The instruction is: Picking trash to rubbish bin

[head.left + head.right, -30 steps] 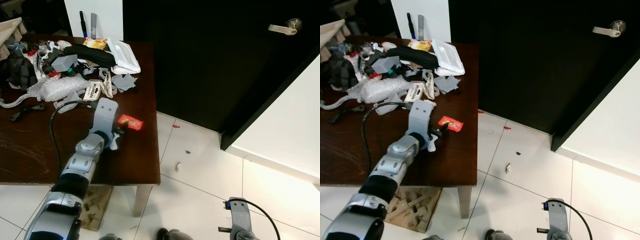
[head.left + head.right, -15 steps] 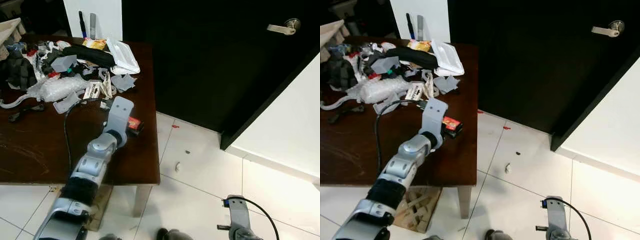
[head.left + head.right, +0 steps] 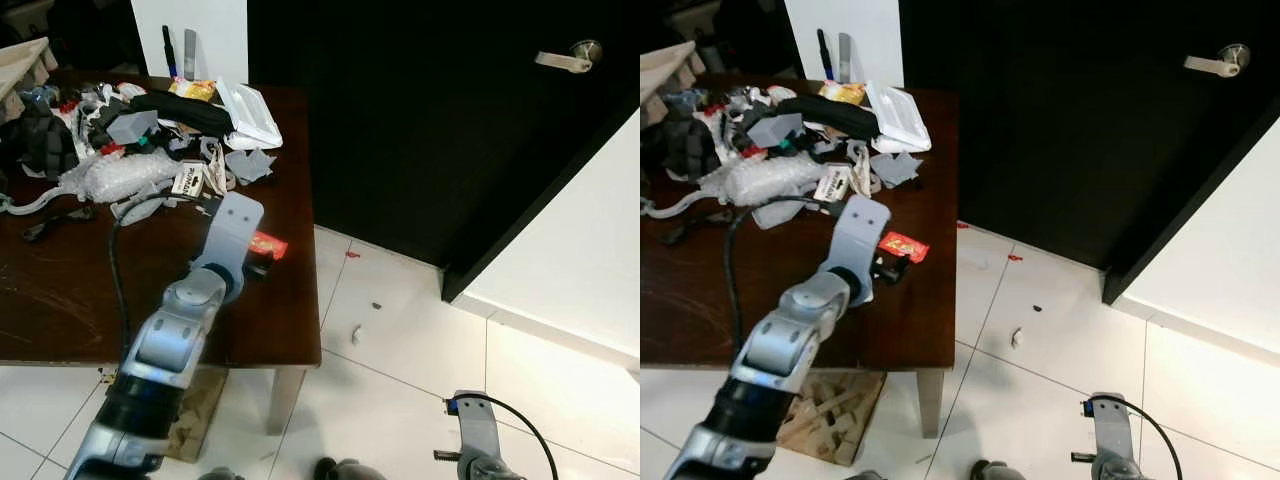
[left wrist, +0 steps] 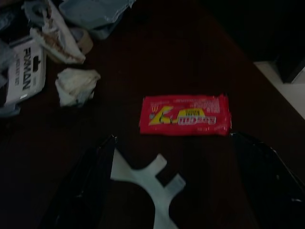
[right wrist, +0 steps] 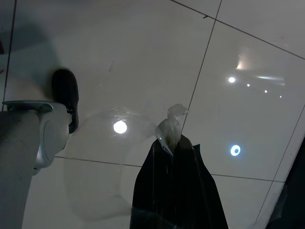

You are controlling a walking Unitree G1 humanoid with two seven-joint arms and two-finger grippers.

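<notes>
Facing flat red-yellow foil sachet (image 4: 185, 116) at 12 o'clock, L pincer (image 4: 174, 157) is spread apart on dark wood table (image 3: 60, 290) for pickup; R pincer (image 5: 174, 186) is clamped on clear plastic scrap (image 5: 169, 126).

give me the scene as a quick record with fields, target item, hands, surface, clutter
target: red snack packet, flat near the table's edge
left hand: open, fingers just short of the packet, not gripping
right hand: low over the tiled floor, shut on a clear plastic bag
surface: dark wooden table
clutter: bubble wrap, white tray, crumpled tissue
</notes>
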